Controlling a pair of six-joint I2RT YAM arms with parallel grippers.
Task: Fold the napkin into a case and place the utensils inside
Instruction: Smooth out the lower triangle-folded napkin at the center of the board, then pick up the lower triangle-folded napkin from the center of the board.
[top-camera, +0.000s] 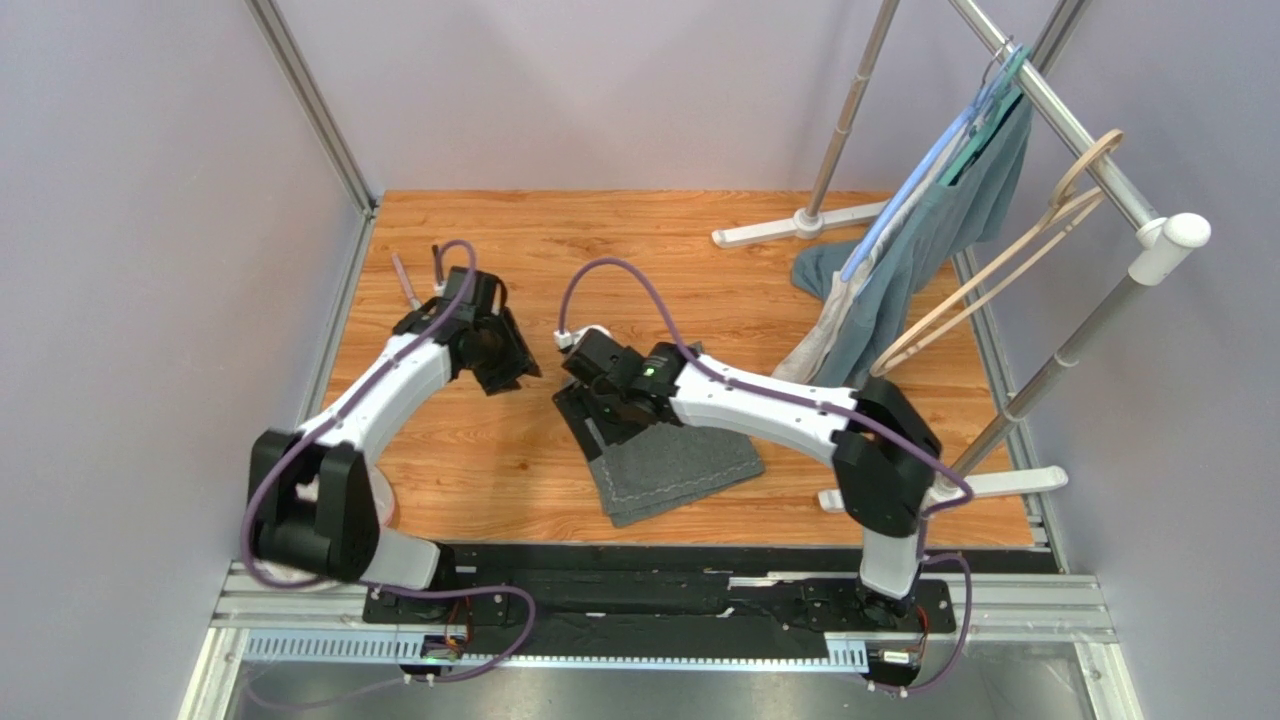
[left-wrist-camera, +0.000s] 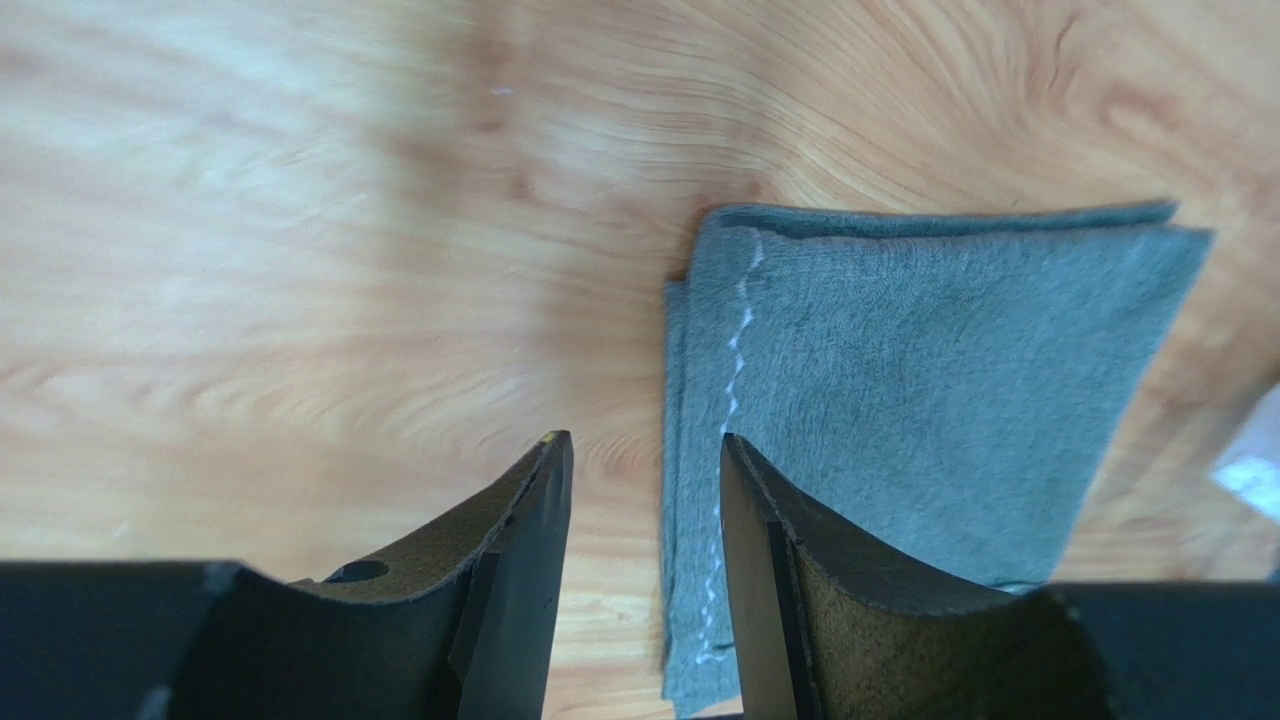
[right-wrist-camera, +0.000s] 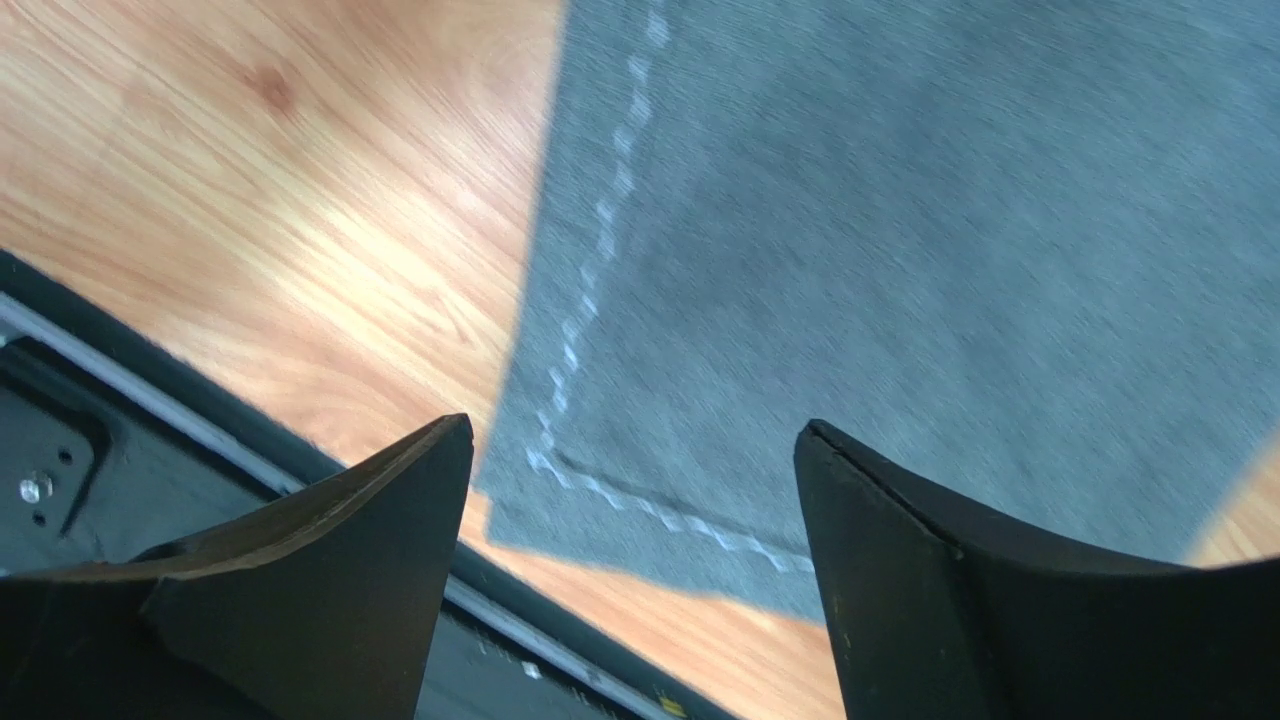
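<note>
The napkin (top-camera: 673, 468) lies folded flat on the wooden table near its front edge, dark grey with pale stitching. My right gripper (top-camera: 589, 417) hovers over the napkin's left end, open and empty. In the right wrist view its gripper (right-wrist-camera: 631, 435) spans the stitched corner of the napkin (right-wrist-camera: 932, 225). My left gripper (top-camera: 508, 372) is left of the napkin, open and empty. In the left wrist view its gripper (left-wrist-camera: 643, 450) is at the stitched edge of the napkin (left-wrist-camera: 932, 375). Two slim utensils (top-camera: 406, 279) lie at the far left behind the left arm.
A clothes rack stands at the back right with a teal-grey garment (top-camera: 944, 225) and hangers (top-camera: 1037, 240); its white feet (top-camera: 789, 230) rest on the table. A black rail (right-wrist-camera: 90, 405) runs along the table's front edge.
</note>
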